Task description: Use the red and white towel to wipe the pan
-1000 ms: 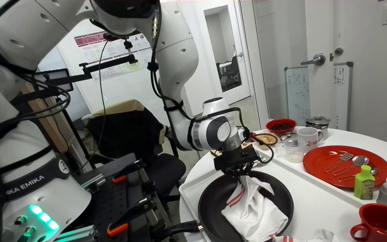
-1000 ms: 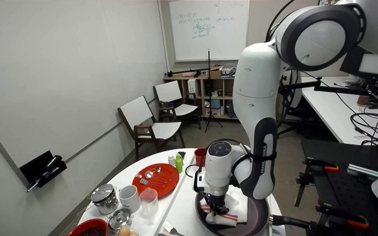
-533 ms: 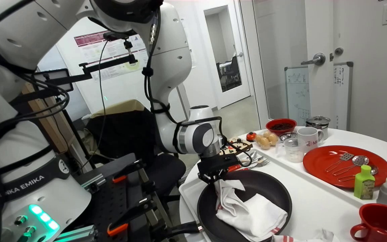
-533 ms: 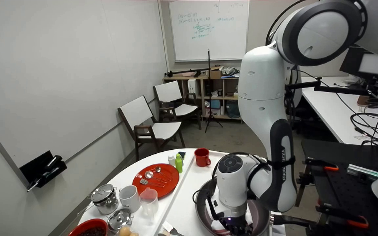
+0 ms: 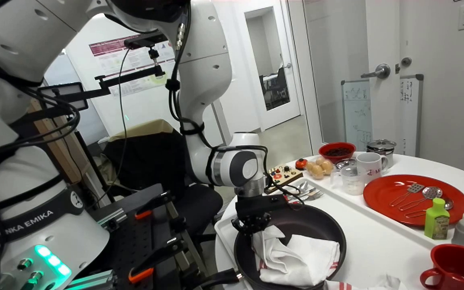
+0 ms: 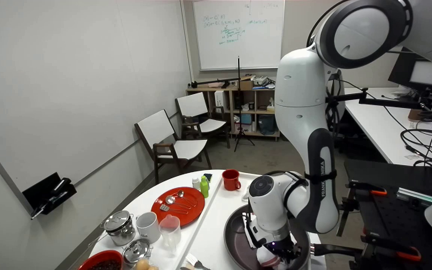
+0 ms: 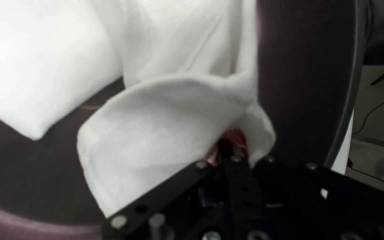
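Observation:
The dark pan (image 5: 316, 219) sits on the white table, its handle (image 5: 222, 277) pointing towards the robot base. It also shows in the other views (image 6: 235, 234) (image 7: 307, 66). The white towel with red stripes (image 5: 306, 257) lies bunched inside the pan; the arm partly covers the towel (image 6: 266, 257) in an exterior view. My gripper (image 5: 255, 235) is low over the pan's handle side, pointing down. In the wrist view my gripper (image 7: 232, 150) is shut on a gathered towel corner (image 7: 145, 140), with red stripe showing between the fingers. The fingertips are hidden in the cloth folds.
A red mug (image 5: 459, 268) and another bit of red-striped white cloth (image 5: 338, 285) are beside the pan. Forks and spoons (image 5: 310, 194) lie behind it. A tray rim (image 5: 381, 213) separates off a red plate (image 5: 377, 197), green bottle (image 5: 436, 221), white mug (image 5: 368, 165) and measuring cup (image 5: 352, 181).
My gripper has moved across the pan towards its handle side and then slightly lower, dragging the held towel corner along. The pan has shifted slightly. The gripper stays shut.

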Motion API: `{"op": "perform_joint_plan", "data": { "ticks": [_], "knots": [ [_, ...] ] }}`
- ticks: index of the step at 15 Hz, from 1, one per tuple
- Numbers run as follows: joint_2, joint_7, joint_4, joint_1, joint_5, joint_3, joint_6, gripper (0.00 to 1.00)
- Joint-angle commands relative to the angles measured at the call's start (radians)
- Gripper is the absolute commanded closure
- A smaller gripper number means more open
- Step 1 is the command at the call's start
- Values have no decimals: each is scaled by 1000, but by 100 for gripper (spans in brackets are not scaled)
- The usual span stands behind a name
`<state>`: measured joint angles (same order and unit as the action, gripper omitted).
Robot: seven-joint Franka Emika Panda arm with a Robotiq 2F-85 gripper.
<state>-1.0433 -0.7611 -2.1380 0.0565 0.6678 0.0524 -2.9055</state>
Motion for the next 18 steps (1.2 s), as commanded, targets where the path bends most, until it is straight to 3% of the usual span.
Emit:
{"op": "perform_joint_plan", "data": {
  "ticks": [1, 6, 10, 18],
  "knots": [
    [14, 16, 38, 32, -40, -45, 33, 99],
    [18, 29, 106, 115, -134, -46, -10, 99],
    [26, 8, 135, 172, -214, 15, -38, 99],
    [100, 45, 100, 197, -291, 95, -132, 99]
  ]
}}
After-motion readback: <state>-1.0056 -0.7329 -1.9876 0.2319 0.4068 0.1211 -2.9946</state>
